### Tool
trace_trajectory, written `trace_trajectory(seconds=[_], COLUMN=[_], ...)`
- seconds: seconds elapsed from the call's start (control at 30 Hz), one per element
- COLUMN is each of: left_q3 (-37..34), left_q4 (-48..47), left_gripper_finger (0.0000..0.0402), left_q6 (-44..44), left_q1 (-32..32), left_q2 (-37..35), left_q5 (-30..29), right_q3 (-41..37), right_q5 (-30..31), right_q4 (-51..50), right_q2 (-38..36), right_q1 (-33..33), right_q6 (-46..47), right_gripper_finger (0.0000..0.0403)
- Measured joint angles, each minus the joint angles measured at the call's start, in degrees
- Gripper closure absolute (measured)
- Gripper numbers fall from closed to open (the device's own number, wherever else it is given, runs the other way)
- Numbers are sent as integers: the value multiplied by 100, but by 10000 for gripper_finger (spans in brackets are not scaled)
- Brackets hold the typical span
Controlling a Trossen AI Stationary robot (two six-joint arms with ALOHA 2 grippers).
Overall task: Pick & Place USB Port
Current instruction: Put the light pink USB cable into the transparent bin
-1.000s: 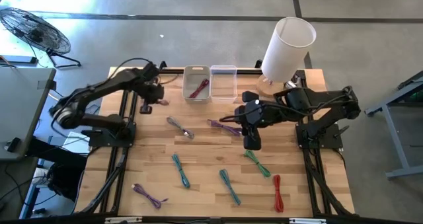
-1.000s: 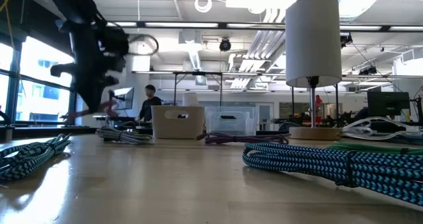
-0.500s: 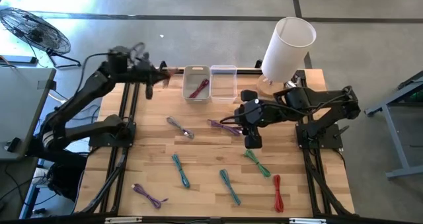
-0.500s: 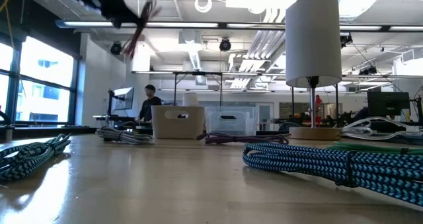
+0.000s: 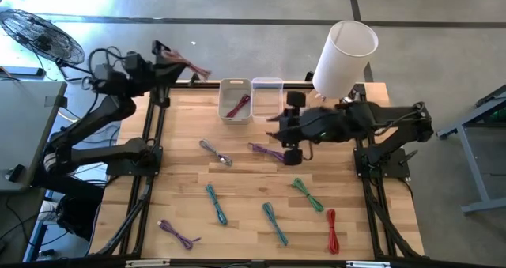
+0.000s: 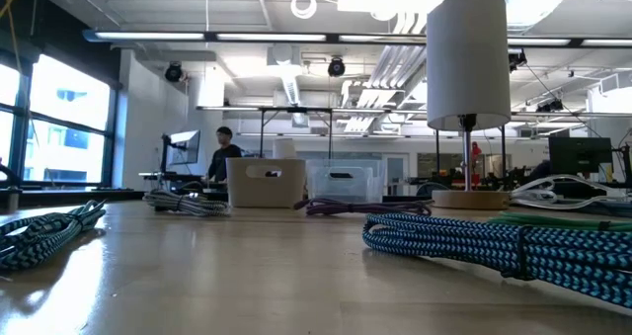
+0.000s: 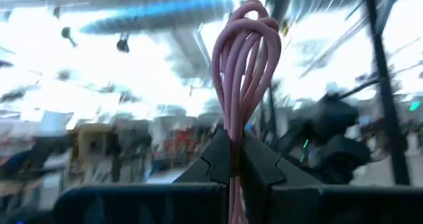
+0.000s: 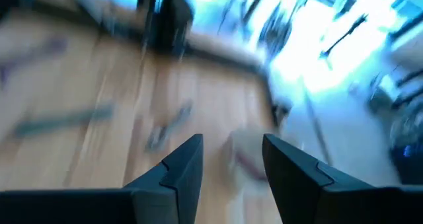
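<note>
Gripping pink cable (image 7: 243, 72), left gripper (image 5: 162, 50) beyond table edge (image 5: 138, 84), right gripper (image 8: 228, 161) released, above table.

**Four cameras, one table**

High view looks straight down on the whole table (image 5: 237, 181). Low view sits at tabletop height, facing the bins (image 6: 267, 182) and room beyond. Both show the lamp (image 5: 345, 56). Wrist views look past their own fingers.
</note>
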Motion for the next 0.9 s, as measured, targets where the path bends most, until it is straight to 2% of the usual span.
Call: trace_trajectory(seconds=[0.1, 0.2, 0.33, 0.4, 0.5, 0.7, 0.9], left_q3=[-2, -20, -7, -9, -9, -9, -7], left_q4=[-100, -85, 694, 983, 1198, 1163, 1227], left_gripper_finger=[394, 394, 394, 394, 394, 394, 394], left_q6=[163, 432, 390, 378, 472, 541, 819], left_q1=[-300, -686, -1390, -1665, -1893, -1920, -2172], left_q2=[59, 261, 669, 875, 1064, 1230, 1488], left_q5=[-163, -364, -526, -649, -650, -582, -572], right_q3=[2, 7, 7, 7, 7, 7, 7], right_q5=[-256, -795, -1839, -2128, -2135, -1661, -1508], right_q4=[958, 1594, 1742, 1744, 1824, 2022, 1964], right_q2=[-101, -105, -90, -88, -88, -88, -52], right_q1=[-122, -361, -761, -909, -976, -844, -869], right_q6=[-166, 27, 620, 832, 770, 471, 689], right_gripper_finger=[254, 254, 247, 240, 225, 181, 146])
